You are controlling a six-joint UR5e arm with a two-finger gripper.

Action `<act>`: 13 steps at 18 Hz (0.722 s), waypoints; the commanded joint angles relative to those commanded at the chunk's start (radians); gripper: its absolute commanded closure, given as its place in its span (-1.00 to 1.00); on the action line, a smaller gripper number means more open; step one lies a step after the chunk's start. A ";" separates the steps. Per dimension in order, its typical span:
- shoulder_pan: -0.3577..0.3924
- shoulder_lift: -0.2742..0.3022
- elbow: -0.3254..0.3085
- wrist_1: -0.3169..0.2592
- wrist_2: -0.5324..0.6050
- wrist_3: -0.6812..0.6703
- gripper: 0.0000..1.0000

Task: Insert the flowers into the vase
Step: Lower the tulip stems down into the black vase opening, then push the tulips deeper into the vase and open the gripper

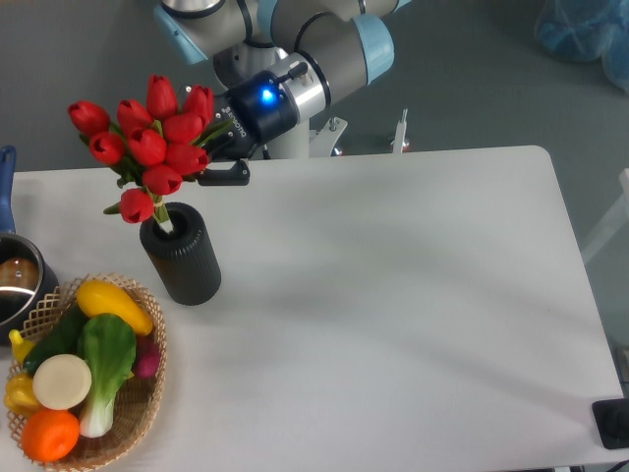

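The flowers (147, 147), a bunch of red tulip buds on green stems, stand with their stems in the mouth of the vase (182, 258) and lean toward the back left. The vase is a matte black ribbed cylinder, upright on the white table's left side. My gripper (211, 152) is just right of and behind the buds, above the table's back edge. One black finger (224, 177) shows right of the lower buds; the other is partly hidden behind them. The jaws are nearly closed and hold the flowers.
A wicker basket (147, 413) of colourful toy vegetables sits at the front left, close to the vase. A metal pot (18, 280) with a blue handle is at the left edge. A dark object (614, 423) lies at the front right corner.
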 joint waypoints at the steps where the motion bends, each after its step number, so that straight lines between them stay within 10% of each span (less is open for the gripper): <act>1: 0.000 0.000 -0.008 0.000 0.006 0.014 0.89; 13: 0.018 -0.035 -0.075 0.000 0.092 0.147 0.82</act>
